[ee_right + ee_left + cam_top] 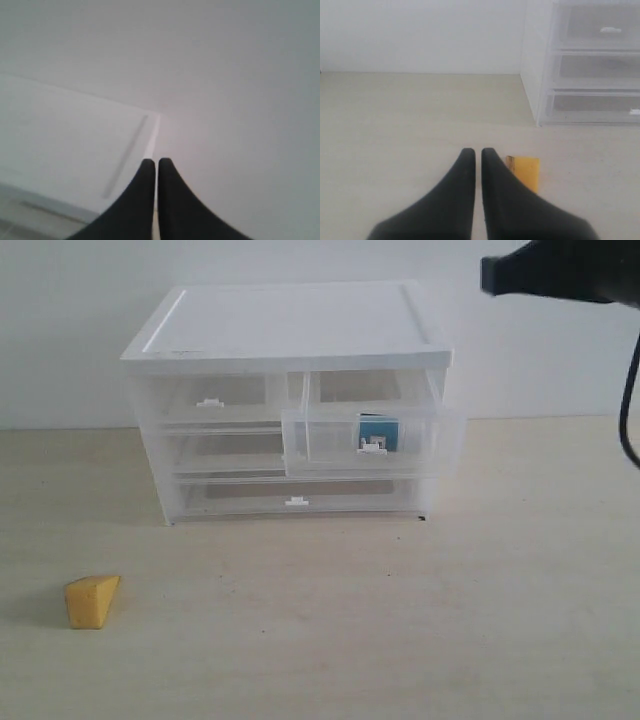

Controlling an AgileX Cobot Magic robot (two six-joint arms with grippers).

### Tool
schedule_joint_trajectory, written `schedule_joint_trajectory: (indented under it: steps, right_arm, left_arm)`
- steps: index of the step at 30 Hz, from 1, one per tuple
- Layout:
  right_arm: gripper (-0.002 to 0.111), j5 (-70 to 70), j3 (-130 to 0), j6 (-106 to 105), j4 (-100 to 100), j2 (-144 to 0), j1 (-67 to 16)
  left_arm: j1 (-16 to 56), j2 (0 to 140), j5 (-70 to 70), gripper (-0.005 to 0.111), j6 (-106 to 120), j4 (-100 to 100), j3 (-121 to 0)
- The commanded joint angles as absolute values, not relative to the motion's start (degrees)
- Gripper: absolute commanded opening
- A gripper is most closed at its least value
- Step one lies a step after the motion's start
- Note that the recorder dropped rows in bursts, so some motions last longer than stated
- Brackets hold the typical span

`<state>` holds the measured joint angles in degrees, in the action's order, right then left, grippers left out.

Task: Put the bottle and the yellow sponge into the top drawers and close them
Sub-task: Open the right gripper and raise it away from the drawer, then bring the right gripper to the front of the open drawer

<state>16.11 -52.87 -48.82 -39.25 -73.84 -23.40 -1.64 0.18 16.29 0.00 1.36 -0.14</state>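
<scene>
The yellow sponge [92, 600] lies on the table at the front left, well away from the cabinet [290, 325]. In the left wrist view the sponge [527, 171] sits just beside my left gripper [476, 151], which is shut and empty. The right top drawer [400, 445] is pulled out, and the bottle's teal label [378, 430] shows through its front. The left top drawer [212, 395] is pushed in. My right gripper [156, 162] is shut, empty, and hovers high in front and to the right of the cabinet; its arm [560, 270] shows at the upper right.
Two full-width translucent drawers [295, 495] sit shut below the top pair. A white wall stands behind the cabinet. A black cable [628, 400] hangs at the right edge. The pale wooden table [350, 630] stretches in front.
</scene>
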Motion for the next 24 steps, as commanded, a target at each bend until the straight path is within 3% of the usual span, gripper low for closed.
schedule_joint_trajectory:
  steps: [1,12,24]
  right_arm:
    - [0.000,15.17,-49.04,-45.03,-23.75,-73.24,-29.27]
    - [0.000,9.25,-41.71,-20.22,-23.86,-73.24,-32.67]
    - [0.000,11.70,-35.40,-17.57,-23.72,-75.45,-32.67]
  left_arm:
    - [-1.74,0.00,16.24,0.004,-0.34,1.50,0.00]
    - [-1.74,0.00,16.24,0.004,-0.34,1.50,0.00]
    - [-1.74,0.00,16.24,0.004,-0.34,1.50,0.00]
